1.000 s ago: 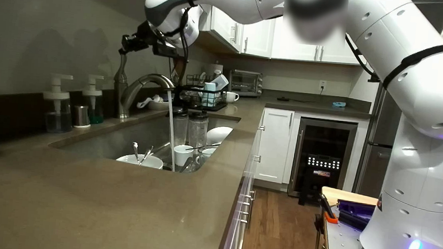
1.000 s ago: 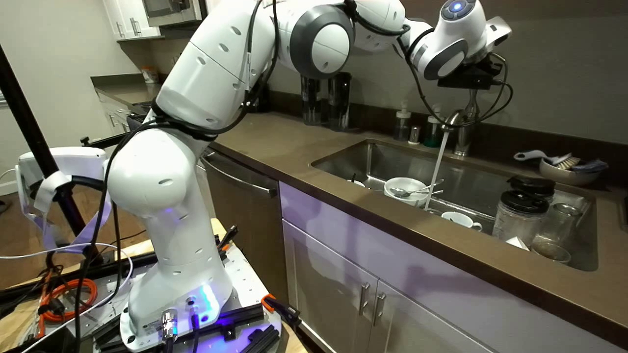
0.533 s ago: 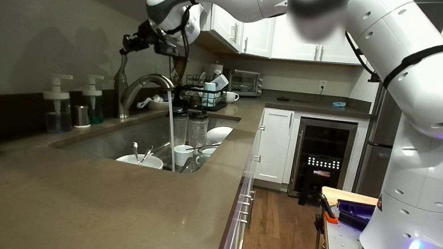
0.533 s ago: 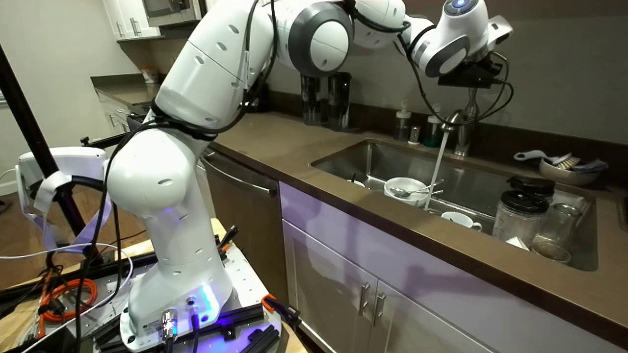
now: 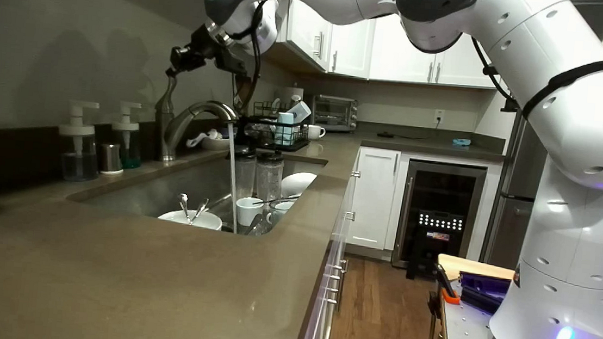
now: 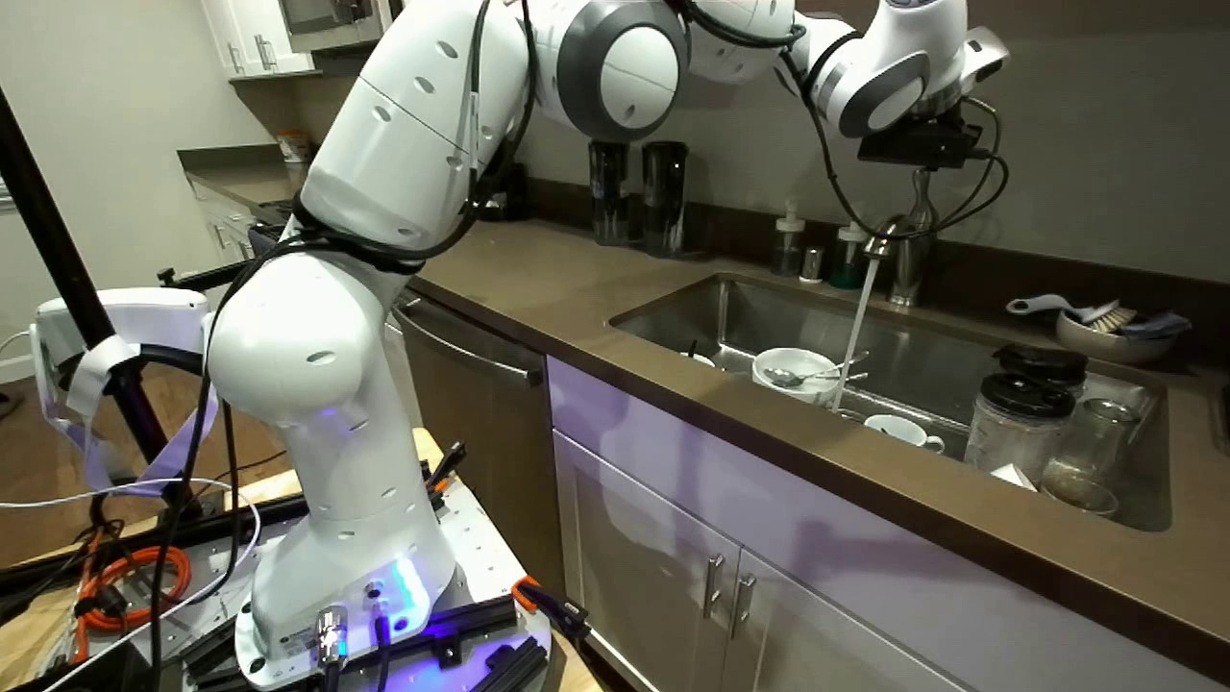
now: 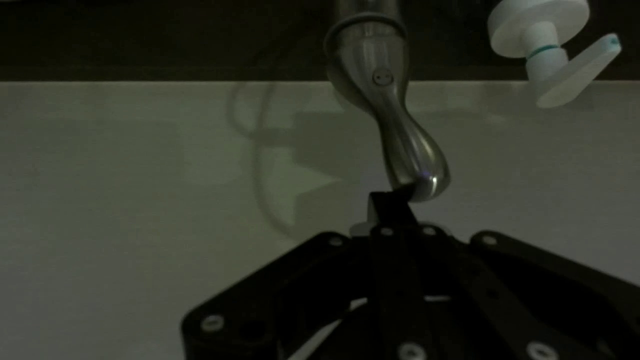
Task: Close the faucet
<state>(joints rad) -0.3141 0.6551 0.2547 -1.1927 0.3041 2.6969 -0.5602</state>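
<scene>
The faucet (image 5: pixel 177 128) is brushed grey metal with an arched spout, standing behind the sink; it also shows in an exterior view (image 6: pixel 906 274). Water (image 5: pixel 233 177) runs from its spout into the sink, in both exterior views. Its handle (image 5: pixel 166 100) rises from the top of the body and leans a little toward the front. In the wrist view the handle (image 7: pixel 400 130) ends right at my fingertips. My gripper (image 7: pixel 392 196) is shut, its fingers together, its tip against or just beside the handle's end. In an exterior view the gripper (image 5: pixel 171 72) sits on the handle's top.
Soap dispensers (image 5: pixel 80 142) and a metal cup (image 5: pixel 111 159) stand beside the faucet. The sink (image 6: pixel 759 308) holds a white bowl (image 6: pixel 798 363), a mug (image 6: pixel 898 430) and lidded jars (image 6: pixel 1019 423). A bowl of brushes (image 6: pixel 1115 336) sits behind. The wall is close behind the handle.
My gripper has shifted slightly away from the wall and tilted. The handle's top has moved with it, so the handle leans a little more forward. The water stream looks unchanged.
</scene>
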